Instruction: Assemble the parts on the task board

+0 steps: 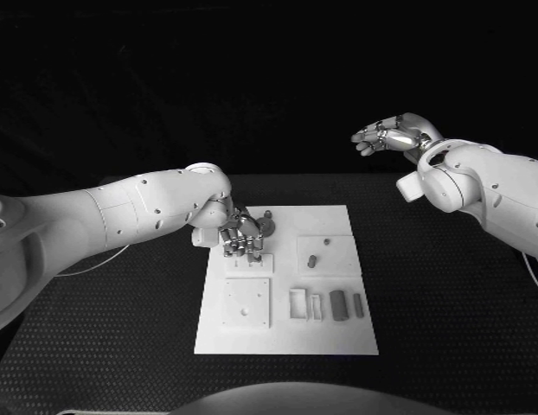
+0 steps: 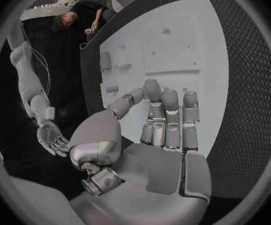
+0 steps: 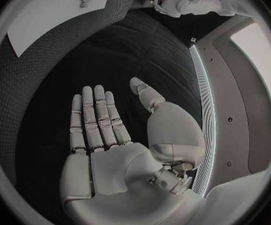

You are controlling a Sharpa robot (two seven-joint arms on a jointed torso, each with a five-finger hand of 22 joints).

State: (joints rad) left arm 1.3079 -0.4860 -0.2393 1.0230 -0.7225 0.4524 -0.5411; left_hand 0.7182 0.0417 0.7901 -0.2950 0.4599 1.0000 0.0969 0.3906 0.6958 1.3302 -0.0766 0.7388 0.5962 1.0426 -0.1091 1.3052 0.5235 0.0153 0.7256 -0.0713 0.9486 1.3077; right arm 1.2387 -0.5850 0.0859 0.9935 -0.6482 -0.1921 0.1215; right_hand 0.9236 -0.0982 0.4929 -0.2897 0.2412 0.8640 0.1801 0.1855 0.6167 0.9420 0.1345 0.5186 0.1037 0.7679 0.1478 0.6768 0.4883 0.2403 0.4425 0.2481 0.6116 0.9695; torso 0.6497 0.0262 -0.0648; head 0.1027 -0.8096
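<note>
the counter (image 1: 444, 294) is black with a fine dotted weave. on its middle lies my task board (image 1: 331, 337), one flat, smooth white rectangle with a square block and several small grey parts (image 1: 339, 303) near its centre. my left hand (image 1: 240, 235) hovers over its far end, silver fingers (image 2: 163, 115) curled, partly closed. my right hand (image 1: 392, 136) hangs raised beyond the counter's far edge, fingers apart, empty.
</note>
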